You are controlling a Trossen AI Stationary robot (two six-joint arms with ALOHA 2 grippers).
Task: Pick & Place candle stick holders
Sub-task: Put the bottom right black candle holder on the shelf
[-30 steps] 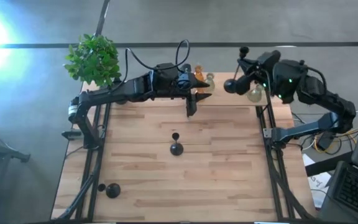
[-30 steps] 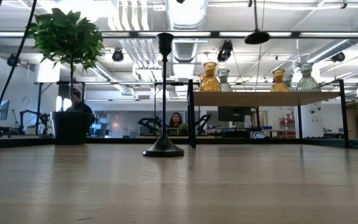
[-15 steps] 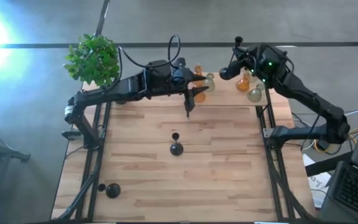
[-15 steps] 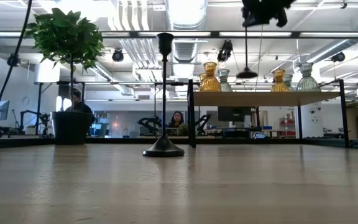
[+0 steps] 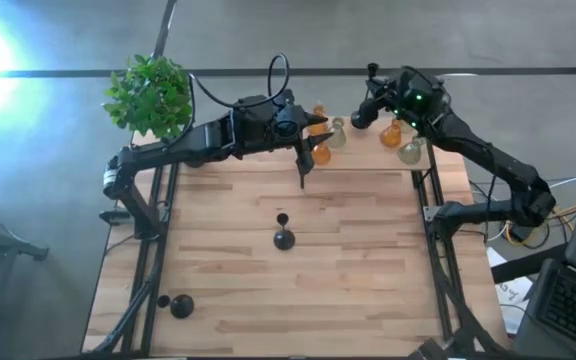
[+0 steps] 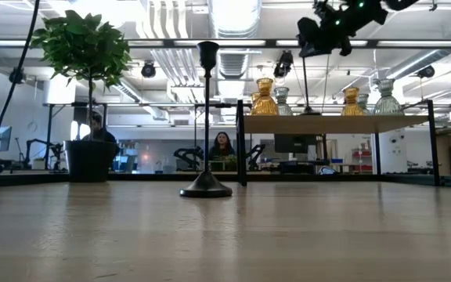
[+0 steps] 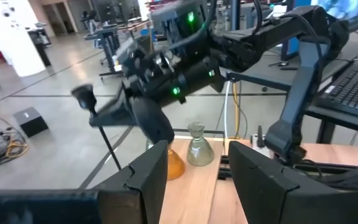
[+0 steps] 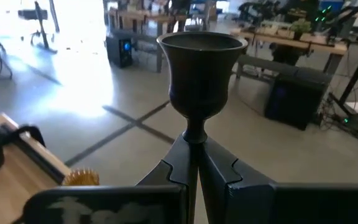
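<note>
Above the shelf (image 6: 335, 123) at the table's far edge, right gripper (image 8: 194, 163) clamped on a black holder (image 8: 199, 74); left gripper (image 7: 194, 171) nearby, part open, empty.

left end effector (image 5: 313, 150) over shelf | right end effector (image 5: 366, 108) holding black holder (image 5: 364, 112) | second black holder (image 5: 284, 238) mid-table

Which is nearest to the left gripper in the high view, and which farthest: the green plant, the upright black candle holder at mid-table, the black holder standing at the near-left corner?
From the left gripper:
1. Upright black candle holder, mid-table.
2. Green plant, far-left corner.
3. Upright black holder, near-left corner.
</note>
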